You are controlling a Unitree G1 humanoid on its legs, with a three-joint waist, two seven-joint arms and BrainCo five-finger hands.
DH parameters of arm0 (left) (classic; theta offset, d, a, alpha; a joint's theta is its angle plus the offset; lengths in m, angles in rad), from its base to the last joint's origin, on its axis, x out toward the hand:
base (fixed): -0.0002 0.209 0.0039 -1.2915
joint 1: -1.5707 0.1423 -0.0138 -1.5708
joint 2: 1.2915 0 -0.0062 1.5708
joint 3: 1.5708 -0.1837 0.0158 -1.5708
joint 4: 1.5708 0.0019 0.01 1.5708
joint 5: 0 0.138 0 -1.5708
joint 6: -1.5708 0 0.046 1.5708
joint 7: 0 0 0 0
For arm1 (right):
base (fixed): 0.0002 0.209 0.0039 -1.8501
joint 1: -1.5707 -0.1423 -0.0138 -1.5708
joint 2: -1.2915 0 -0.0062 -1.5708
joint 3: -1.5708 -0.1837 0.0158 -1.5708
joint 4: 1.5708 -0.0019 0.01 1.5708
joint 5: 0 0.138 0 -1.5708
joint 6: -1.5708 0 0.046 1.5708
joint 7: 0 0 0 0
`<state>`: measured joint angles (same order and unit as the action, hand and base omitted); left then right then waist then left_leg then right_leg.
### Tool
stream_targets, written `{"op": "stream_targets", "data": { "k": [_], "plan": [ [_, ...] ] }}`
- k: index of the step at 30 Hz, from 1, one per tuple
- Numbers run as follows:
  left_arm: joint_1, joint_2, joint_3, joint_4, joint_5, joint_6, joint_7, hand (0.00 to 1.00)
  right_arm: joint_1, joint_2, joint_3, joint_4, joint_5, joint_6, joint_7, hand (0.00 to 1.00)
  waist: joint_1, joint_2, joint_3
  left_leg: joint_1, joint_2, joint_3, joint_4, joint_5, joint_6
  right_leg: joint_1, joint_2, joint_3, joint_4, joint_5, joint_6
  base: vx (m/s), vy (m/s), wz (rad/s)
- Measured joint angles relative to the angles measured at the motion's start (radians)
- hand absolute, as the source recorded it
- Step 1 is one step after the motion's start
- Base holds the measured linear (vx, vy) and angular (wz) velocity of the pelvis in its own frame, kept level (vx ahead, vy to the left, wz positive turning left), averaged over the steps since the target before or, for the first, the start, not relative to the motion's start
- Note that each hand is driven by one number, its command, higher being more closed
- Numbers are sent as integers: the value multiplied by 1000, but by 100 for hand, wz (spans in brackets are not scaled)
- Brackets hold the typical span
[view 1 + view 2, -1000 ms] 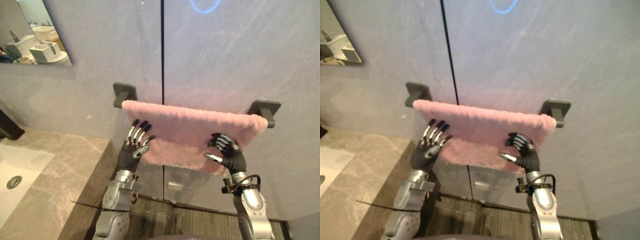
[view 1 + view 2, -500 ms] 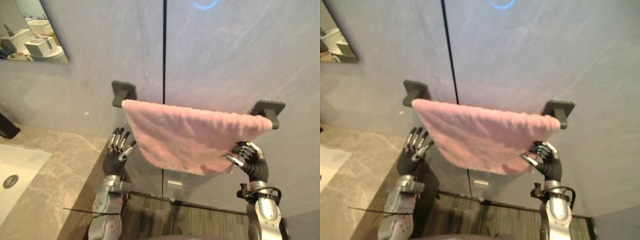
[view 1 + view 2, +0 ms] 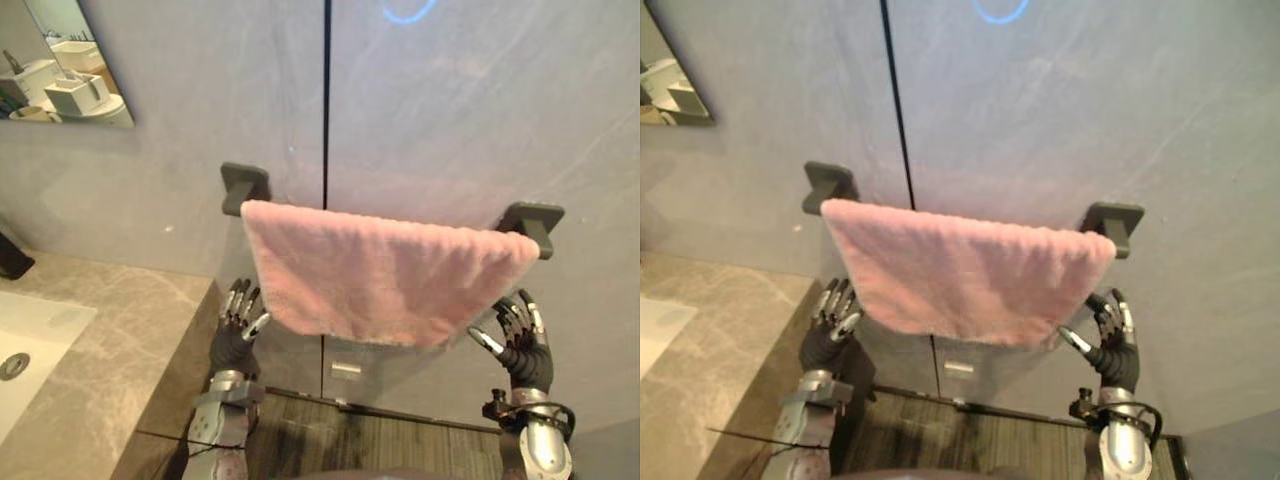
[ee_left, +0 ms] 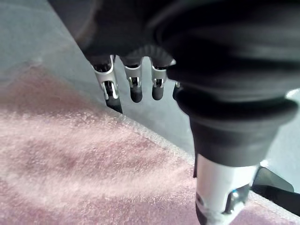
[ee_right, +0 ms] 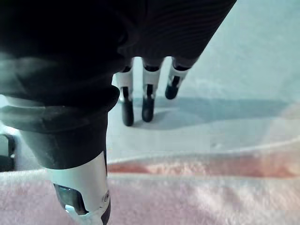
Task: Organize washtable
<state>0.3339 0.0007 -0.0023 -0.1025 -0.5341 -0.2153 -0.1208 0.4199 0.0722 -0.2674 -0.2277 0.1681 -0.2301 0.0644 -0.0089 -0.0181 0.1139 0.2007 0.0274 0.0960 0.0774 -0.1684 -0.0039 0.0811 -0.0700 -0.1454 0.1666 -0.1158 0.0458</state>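
A pink towel (image 3: 385, 280) hangs draped over a dark towel bar (image 3: 527, 222) fixed to the grey wall. My left hand (image 3: 237, 328) is held up below the towel's left edge, fingers straight, clear of the cloth. Below the towel's right corner my right hand (image 3: 517, 336) is raised with its fingers spread, holding nothing. In the wrist views the pink towel (image 4: 93, 168) lies just past the straight left fingers (image 4: 133, 86), and the right fingers (image 5: 147, 93) point at the wall above the towel (image 5: 197, 197).
A marble counter (image 3: 110, 340) with a white sink (image 3: 30, 345) lies at the left. A mirror (image 3: 60, 60) hangs at the upper left. Wooden floor (image 3: 360, 440) shows below the towel.
My right hand has moved away from the towel's corner, dropping lower right. The towel has settled flat on the bar. My left hand has lowered a little.
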Motion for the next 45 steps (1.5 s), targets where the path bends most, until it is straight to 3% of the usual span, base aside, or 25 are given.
{"op": "stream_targets", "data": {
  "k": [10, 19, 24, 31, 37, 40, 42, 44, 45],
  "plan": [
    [70, -9, 52, 124, 139, 1, 20, 0, 87, -3, 8, 28, -36, 3, 0, 0, 5, 5, -31, -18, 10, 33, 66, -44, -12, -33, -4, 13, 79, -48, -3, -14, -11, -4],
    [57, -6, 51, 394, 356, 12, 41, 0, 88, -42, 90, 293, -122, 22, 2, 0, 23, 3, -64, -46, 16, 41, 97, -64, -12, -53, -6, 10, 106, -59, -6, -21, -3, 0],
    [18, -4, 39, 650, 465, 41, 64, 0, 41, -48, 126, 529, -152, 46, 1, 0, 23, 8, -88, -40, 21, 50, 79, -59, -21, -51, 0, 12, 86, -54, -6, -3, -3, -1],
    [-55, 3, 44, 868, 516, 55, 94, 0, -63, -60, 123, 781, -171, 78, -2, 0, 25, 14, -87, -29, 40, 109, 34, -39, -53, -53, 36, 63, 3, 8, -12, -8, -4, -25],
    [-140, 10, 53, 938, 545, 60, 125, 0, -179, -60, 130, 885, -171, 88, -22, 0, 28, 13, -41, -74, 40, 149, 54, -35, -54, -147, 33, 96, 97, 6, -6, -56, 0, -21],
    [-178, 19, 53, 938, 546, 66, 139, 0, -195, -55, 154, 912, -170, 89, -27, 0, 28, -17, -12, -118, 34, 113, 91, -27, -41, -210, -6, 103, 298, -90, -4, -46, -65, 53],
    [-185, 23, 53, 938, 546, 71, 146, 0, -191, -43, 167, 958, -169, 95, -34, 0, 29, -58, -30, -157, 30, 51, 126, -23, -47, -208, -33, 136, 375, -146, 28, 42, -198, 87],
    [-200, 18, 54, 948, 546, 74, 146, 0, -196, -44, 168, 964, -168, 100, -40, 0, 36, -60, -37, -172, 41, 23, 116, 1, -70, -207, -10, 148, 339, -150, 22, -6, -231, 48],
    [-214, 6, 54, 961, 546, 74, 146, 0, -211, -56, 169, 965, -168, 100, -41, 0, 57, -41, -37, -196, 55, 21, 101, 19, -81, -199, 12, 162, 287, -146, 16, -59, -201, 12]
  ]
}}
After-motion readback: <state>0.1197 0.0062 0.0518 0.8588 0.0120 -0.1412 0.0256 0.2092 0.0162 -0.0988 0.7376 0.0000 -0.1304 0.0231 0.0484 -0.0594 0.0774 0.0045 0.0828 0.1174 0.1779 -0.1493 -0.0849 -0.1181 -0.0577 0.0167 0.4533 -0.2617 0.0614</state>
